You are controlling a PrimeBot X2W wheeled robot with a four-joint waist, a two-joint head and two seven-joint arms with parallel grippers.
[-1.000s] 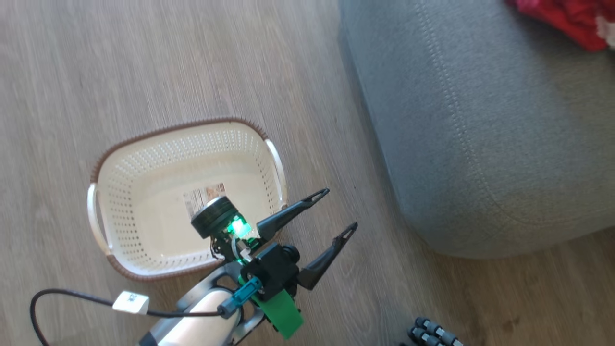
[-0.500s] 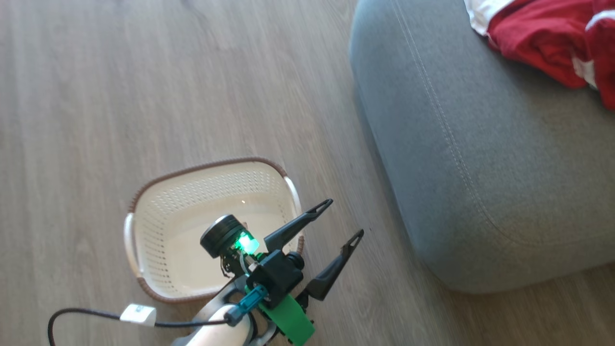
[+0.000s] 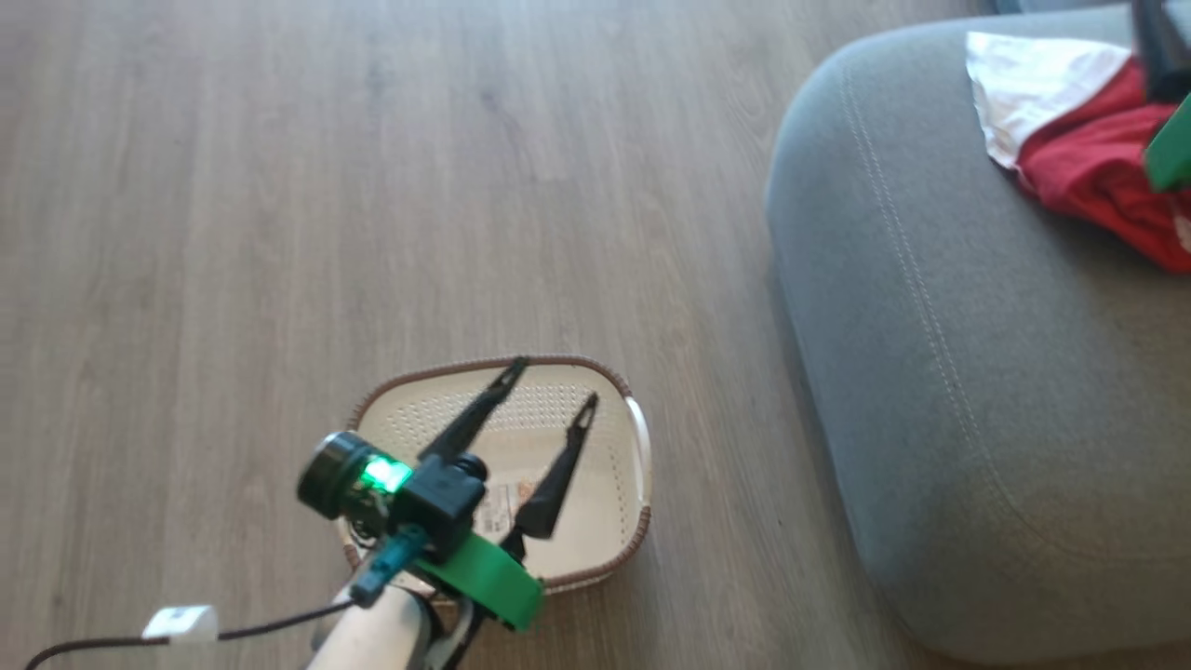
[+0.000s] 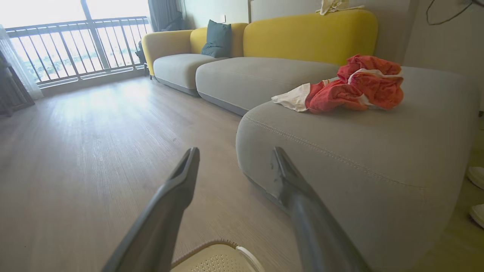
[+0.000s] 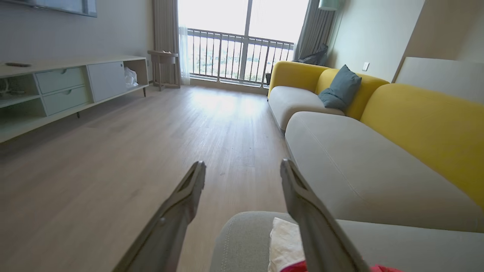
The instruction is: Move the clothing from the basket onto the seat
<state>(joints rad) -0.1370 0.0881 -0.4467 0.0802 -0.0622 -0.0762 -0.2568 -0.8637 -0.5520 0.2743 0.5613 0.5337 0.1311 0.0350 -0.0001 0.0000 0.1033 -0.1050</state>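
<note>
The cream basket [image 3: 605,521] stands on the wood floor with nothing in it, its base label showing. My left gripper [image 3: 553,381] hovers over it, open and holding nothing; in the left wrist view the left gripper [image 4: 234,149] points toward the seat [image 4: 340,151], with the basket rim [image 4: 215,257] below. The red and white clothing [image 3: 1089,167] lies bunched on the grey seat [image 3: 977,372]; the wrist view shows this clothing [image 4: 351,90] as a heap. My right gripper [image 5: 242,163] is open above the seat [image 5: 242,238], with the clothing [image 5: 285,241] just beneath its right finger.
A long sofa with yellow backs [image 4: 310,34] and a teal cushion [image 5: 340,88] runs behind the seat. A low white cabinet [image 5: 68,87] lines the far wall. Balcony railing [image 5: 234,56] closes the room's end. Pale slippers [image 4: 477,177] lie beside the seat. A tagged cable [image 3: 177,622] trails from my left arm.
The head camera has shifted, so the whole picture moved. My left gripper has swung from beside the basket's right rim to over its inside. Part of my right arm now shows above the clothing.
</note>
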